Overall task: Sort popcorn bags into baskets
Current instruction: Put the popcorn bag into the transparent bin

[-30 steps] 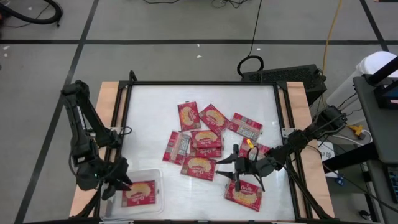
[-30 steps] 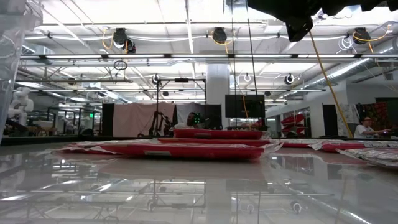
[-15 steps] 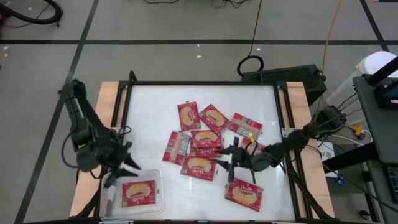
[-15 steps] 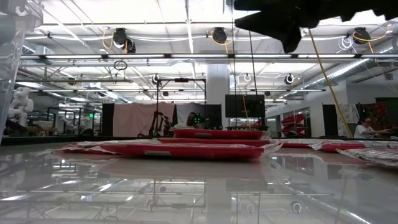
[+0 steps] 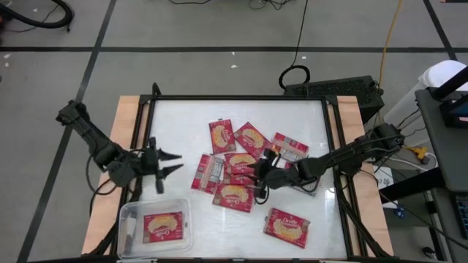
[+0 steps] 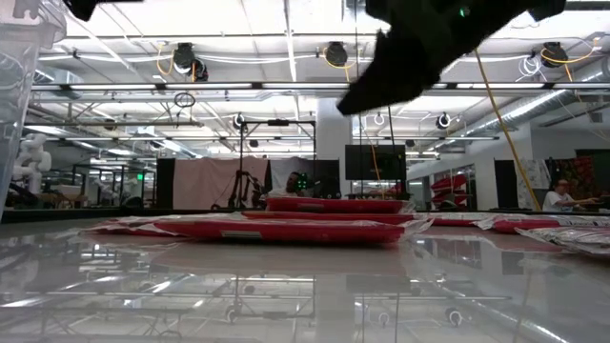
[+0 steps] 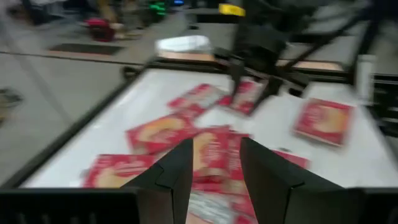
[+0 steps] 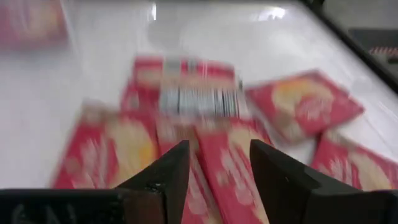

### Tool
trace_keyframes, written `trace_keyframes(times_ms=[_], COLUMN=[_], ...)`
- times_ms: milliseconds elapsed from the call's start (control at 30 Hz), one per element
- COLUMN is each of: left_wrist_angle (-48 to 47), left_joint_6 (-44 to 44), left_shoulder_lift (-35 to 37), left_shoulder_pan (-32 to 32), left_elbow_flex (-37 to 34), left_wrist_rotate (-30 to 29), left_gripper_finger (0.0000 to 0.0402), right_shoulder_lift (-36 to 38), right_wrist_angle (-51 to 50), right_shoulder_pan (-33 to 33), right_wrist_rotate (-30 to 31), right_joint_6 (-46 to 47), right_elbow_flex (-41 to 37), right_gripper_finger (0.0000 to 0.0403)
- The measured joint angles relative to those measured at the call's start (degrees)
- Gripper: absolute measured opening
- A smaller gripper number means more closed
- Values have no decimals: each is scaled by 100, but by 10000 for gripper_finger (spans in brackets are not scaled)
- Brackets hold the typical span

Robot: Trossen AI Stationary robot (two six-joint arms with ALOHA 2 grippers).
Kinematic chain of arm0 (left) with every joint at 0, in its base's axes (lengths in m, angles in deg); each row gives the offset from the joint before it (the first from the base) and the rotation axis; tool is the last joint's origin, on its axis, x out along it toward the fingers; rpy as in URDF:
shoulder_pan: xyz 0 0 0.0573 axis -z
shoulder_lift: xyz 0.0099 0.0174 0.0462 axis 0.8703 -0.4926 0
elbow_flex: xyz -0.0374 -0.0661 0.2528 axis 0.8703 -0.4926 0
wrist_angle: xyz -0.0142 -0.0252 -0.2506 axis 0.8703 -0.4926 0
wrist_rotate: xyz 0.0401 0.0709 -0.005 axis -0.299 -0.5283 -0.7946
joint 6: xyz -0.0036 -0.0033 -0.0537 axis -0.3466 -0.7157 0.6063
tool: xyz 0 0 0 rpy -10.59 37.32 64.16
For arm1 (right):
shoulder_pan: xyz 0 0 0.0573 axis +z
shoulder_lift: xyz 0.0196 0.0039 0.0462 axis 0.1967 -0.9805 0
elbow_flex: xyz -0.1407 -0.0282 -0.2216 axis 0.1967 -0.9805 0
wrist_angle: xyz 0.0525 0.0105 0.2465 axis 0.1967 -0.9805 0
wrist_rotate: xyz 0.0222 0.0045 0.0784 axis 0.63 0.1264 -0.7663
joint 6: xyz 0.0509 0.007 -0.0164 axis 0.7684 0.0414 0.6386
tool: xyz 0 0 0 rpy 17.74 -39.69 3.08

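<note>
In the high view, flat red popcorn bags (image 5: 235, 169) were seen heaped mid-frame on the glossy white table (image 5: 183, 124), one lying apart at lower right. A clear, round-cornered plastic basket (image 5: 128, 219) at lower left held one bag. The left gripper (image 5: 170, 162) was spread open and empty at centre-left; the right gripper (image 5: 257, 175) was parted, empty, over the heap. In the low view, the bags' thin stacked edges (image 6: 286, 229) were shown. In the wrist views, the parted dark fingers (image 7: 180, 168) (image 8: 168, 171) were shown.
</note>
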Motion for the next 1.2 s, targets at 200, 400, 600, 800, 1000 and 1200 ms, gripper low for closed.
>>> trace_keyframes(times_ms=[200, 400, 600, 800, 1000, 1200], left_wrist_angle=[65, 452, 810, 1294, 1797, 2284], left_joint_6=[-235, -526, -982, -1258, -1542, -1758], left_shoulder_lift=[-430, -877, -1322, -1600, -1831, -2077], left_shoulder_pan=[-657, -1061, -1416, -1851, -2261, -2504], left_elbow_flex=[0, 0, 0, 0, 0, 0], left_wrist_rotate=[-114, -107, -97, 434, 1171, 1602], left_gripper_finger=[136, 136, 136, 136, 136, 136], right_shoulder_lift=[0, 0, 1, -8, -24, -171], right_wrist_angle=[-1044, -797, 180, 1007, 1772, 2037], right_shoulder_pan=[-102, -105, -165, -288, -437, -555], right_wrist_rotate=[-102, -126, -281, -543, -574, -909], right_joint_6=[-651, -888, -985, -1214, -1363, -1594], right_elbow_flex=[-116, -678, -1259, -1733, -2124, -2246], right_gripper_finger=[163, 163, 163, 163, 162, 146])
